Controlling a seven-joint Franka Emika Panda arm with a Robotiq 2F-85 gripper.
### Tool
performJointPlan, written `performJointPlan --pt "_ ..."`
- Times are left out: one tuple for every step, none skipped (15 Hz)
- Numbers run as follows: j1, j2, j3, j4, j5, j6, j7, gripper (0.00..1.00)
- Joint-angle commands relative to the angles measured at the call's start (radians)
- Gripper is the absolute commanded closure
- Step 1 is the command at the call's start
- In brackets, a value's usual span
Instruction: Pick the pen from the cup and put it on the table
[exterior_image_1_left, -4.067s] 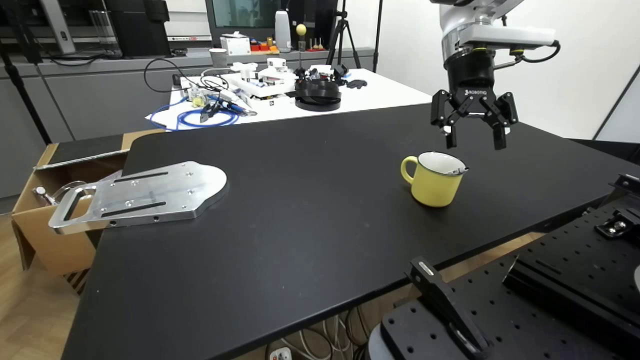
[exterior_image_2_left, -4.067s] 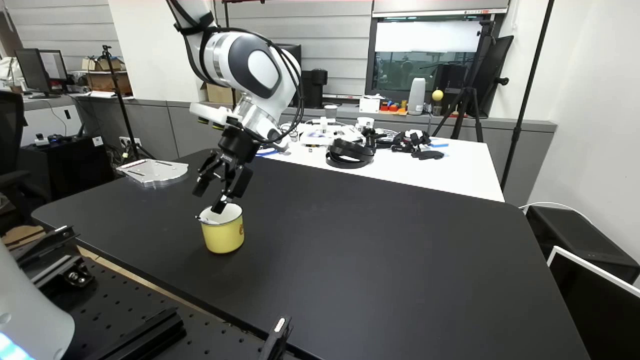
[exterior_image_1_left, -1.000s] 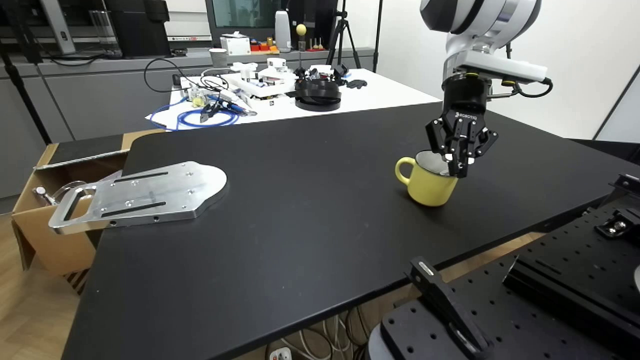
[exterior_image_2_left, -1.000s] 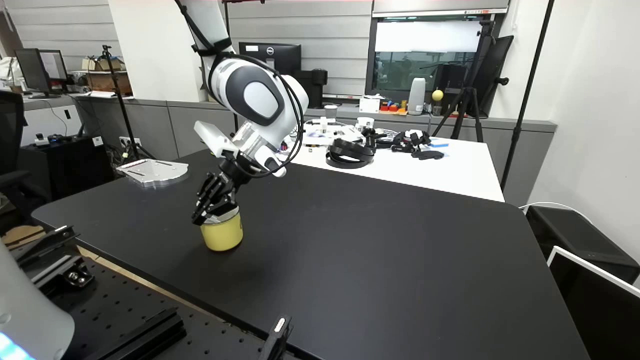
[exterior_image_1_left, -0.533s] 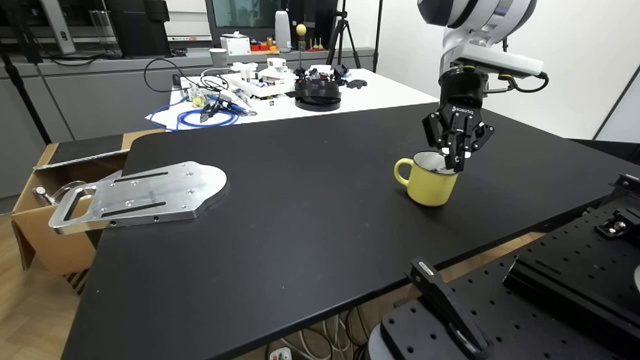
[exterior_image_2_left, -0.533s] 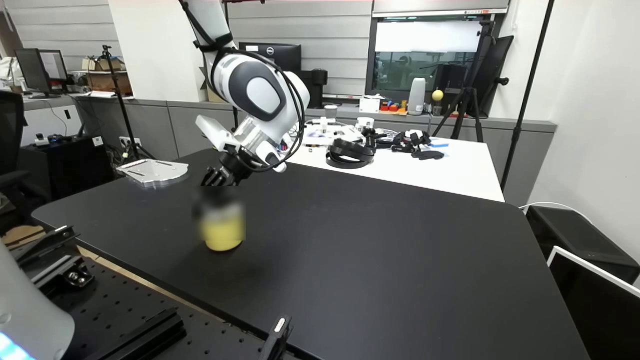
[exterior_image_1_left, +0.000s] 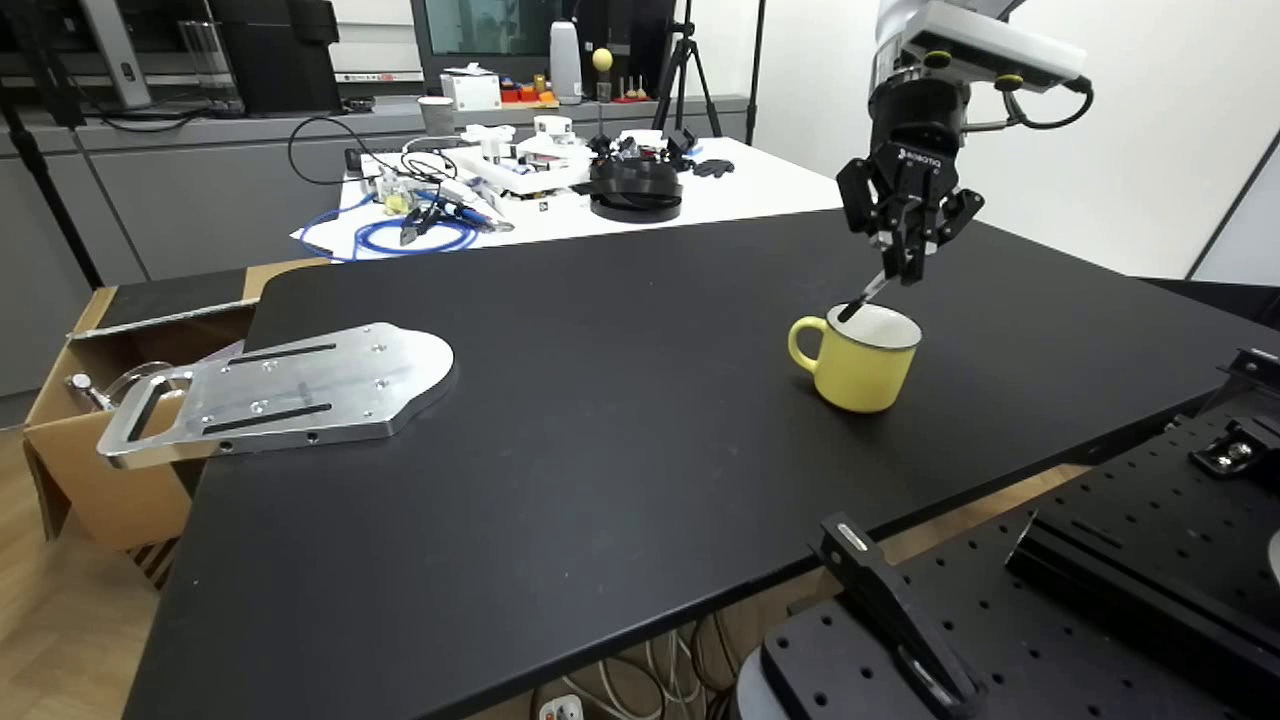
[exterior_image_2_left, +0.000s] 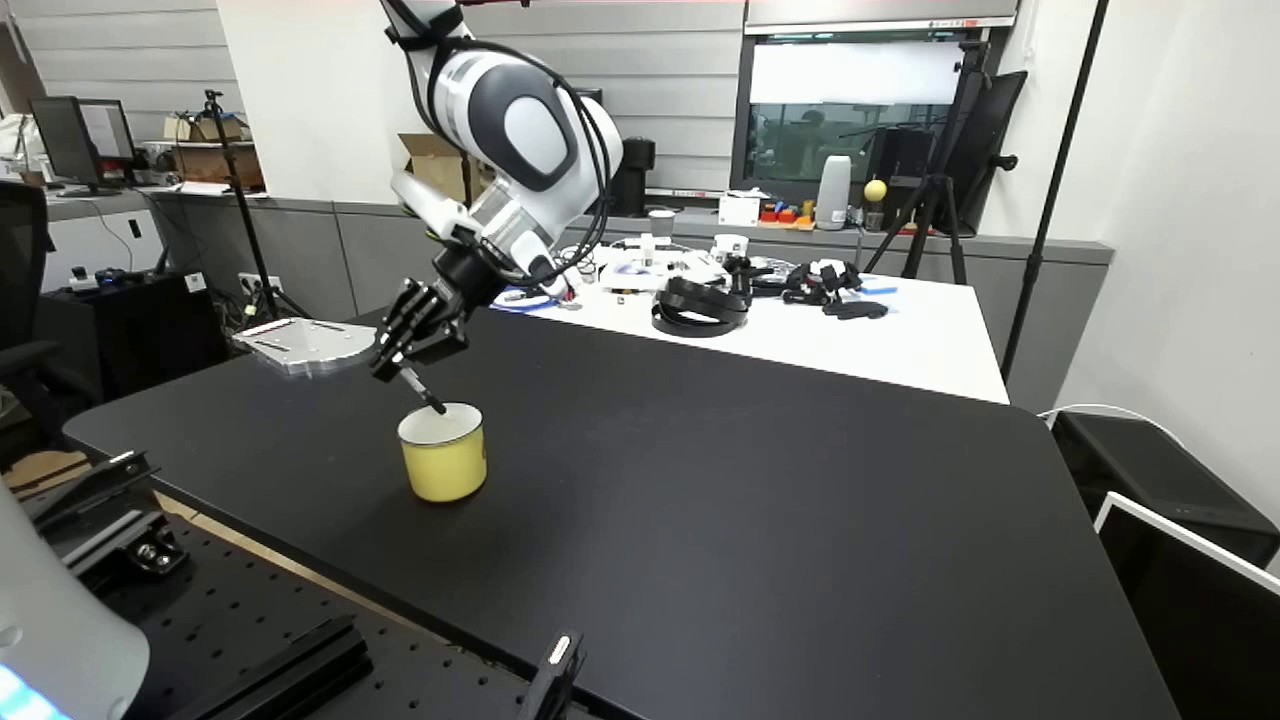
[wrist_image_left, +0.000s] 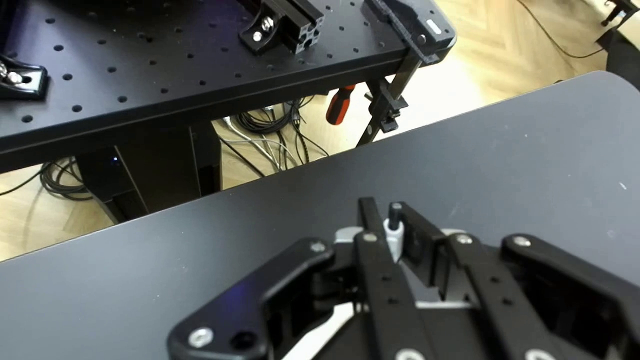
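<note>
Has risen from the mug (exterior_image_1_left: 865, 375) in the last half second, drawing the pen (exterior_image_1_left: 870, 291) up aslant, pinched by its upper part in the end effector (exterior_image_1_left: 903, 266). Leaves the mug upright on the surface (exterior_image_1_left: 600, 430). Looks like a grasp made, with placing still to do. Leaves unclear, at the mug's mouth, any contact between the pen's dark tip and the rim. In the wrist view, hides that tip and misses the mug.

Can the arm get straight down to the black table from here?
Probably not: the mug looks in the way, since the dark end of the pen held in the fingers overlaps the mug's opening in both exterior views. Lifting first seems wise.
</note>
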Motion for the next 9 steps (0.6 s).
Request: performJointPlan --pt "-0.003 -0.041 -0.009 0.039 0.006 -0.072 0.006 0.97" --pt "-0.001 -0.048 -0.013 0.045 -0.005 -0.074 0.008 0.97" --pt "0.002 -0.057 -0.018 0.049 -0.025 -0.066 0.01 0.97" --pt "0.005 -0.067 -0.023 0.05 -0.042 -0.05 0.012 0.97" --pt "0.005 -0.072 -0.029 0.056 -0.065 -0.041 0.011 0.97" --pt "0.001 -0.073 -0.034 0.065 -0.079 -0.044 0.008 0.97" --pt "-0.005 -0.072 -0.038 0.078 -0.085 -0.052 0.002 0.97" --pt "-0.009 -0.07 -0.043 0.09 -0.086 -0.063 -0.002 0.97" --pt "-0.013 -0.068 -0.047 0.102 -0.086 -0.073 -0.003 0.97"
